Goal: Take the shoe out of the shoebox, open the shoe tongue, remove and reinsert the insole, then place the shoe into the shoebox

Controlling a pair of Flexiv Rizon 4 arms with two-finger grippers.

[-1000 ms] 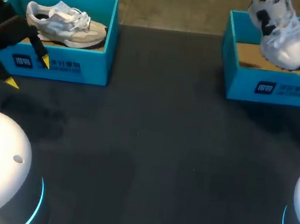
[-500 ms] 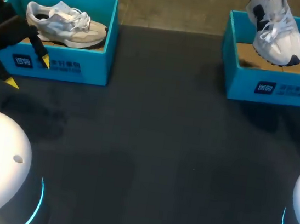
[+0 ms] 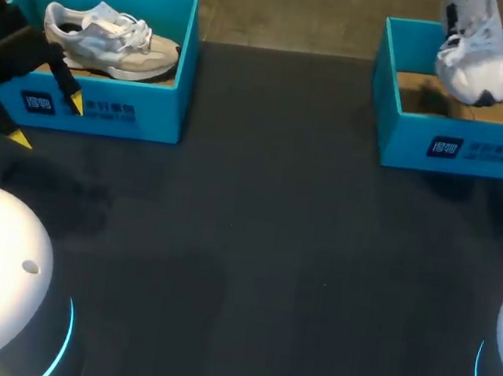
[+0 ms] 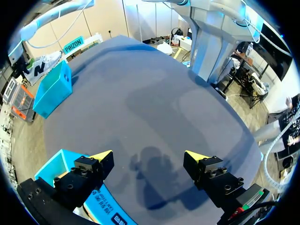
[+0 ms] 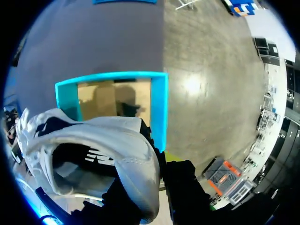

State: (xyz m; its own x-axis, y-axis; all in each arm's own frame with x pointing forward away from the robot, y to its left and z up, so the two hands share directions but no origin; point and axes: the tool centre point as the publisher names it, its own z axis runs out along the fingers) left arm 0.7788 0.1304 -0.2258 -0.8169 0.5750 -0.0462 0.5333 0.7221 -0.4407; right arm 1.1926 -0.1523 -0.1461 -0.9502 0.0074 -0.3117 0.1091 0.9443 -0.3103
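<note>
Head view: white-and-navy sneaker (image 3: 472, 59) hangs over the teal cardboard shoebox (image 3: 461, 146), steeper and farther right than before; left gripper (image 3: 47, 121) unmoved. Left wrist view: its fingers spread above dark table (image 4: 140, 93). Right wrist view: right gripper (image 5: 157, 183) clamps the sneaker's collar.

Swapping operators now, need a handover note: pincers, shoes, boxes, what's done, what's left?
Left pincer: open, empty, in front of the left shoebox, which holds a beige shoe.
Right pincer: shut on the white shoe, hanging toe-down over the right shoebox.
Done: shoe off the box floor.
To do: return shoe.
</note>
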